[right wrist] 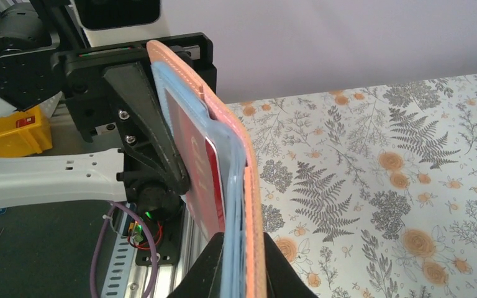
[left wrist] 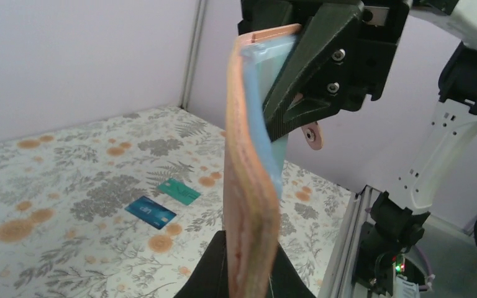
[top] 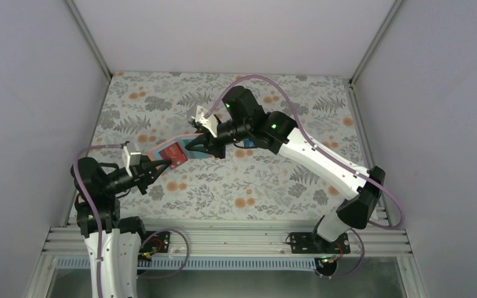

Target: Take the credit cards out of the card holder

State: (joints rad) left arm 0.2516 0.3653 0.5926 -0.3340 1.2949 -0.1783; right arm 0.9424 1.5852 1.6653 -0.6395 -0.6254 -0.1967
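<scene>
The card holder (top: pixel 159 151), reddish-brown outside and light blue inside, hangs in the air between both grippers. My right gripper (top: pixel 192 147) is shut on one end of it (right wrist: pixel 253 186). My left gripper (top: pixel 166 163) is shut on the other end (left wrist: pixel 251 186). One of its fingers (right wrist: pixel 143 130) presses on the red card (right wrist: pixel 202 180), which lies against the blue inside and sticks partly out of the pocket. The blue card (left wrist: pixel 151 212) and the teal green card (left wrist: pixel 178 191) lie flat on the table, side by side and apart from the holder.
The table has a floral cloth (top: pixel 273 186). White walls close it in on three sides. A metal rail (top: pixel 223 239) runs along the near edge by the arm bases. A small tab (left wrist: pixel 312 135) hangs from the holder.
</scene>
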